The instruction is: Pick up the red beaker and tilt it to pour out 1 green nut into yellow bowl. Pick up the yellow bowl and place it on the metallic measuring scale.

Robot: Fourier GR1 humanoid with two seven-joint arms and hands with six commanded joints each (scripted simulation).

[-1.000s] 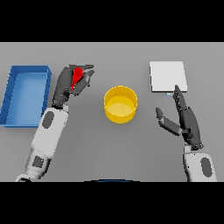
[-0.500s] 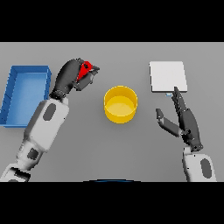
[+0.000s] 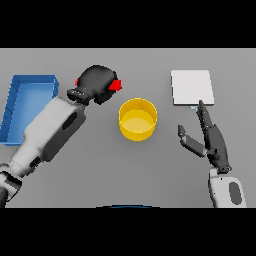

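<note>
Progress since half a second back: near the front, the right robot hand [image 3: 212, 141] is kept idle with fingers straight, unmoved. Further out, the red beaker [image 3: 115, 85] is gripped in the left robot hand [image 3: 98, 83] and has been swung in beside the yellow bowl [image 3: 137, 119], so pouring looks imminent. Farthest back, the metallic measuring scale [image 3: 192, 87] is left waiting on the table [image 3: 100, 175].

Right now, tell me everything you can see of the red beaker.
The red beaker is mostly hidden inside the left hand, whose dark fingers are curled round it. Only small patches of plain red show: one on the hand's right side, pointing toward the yellow bowl, and a sliver at its left edge. It is held above the table, left of the bowl. Its shape, tilt and contents cannot be made out.
</note>
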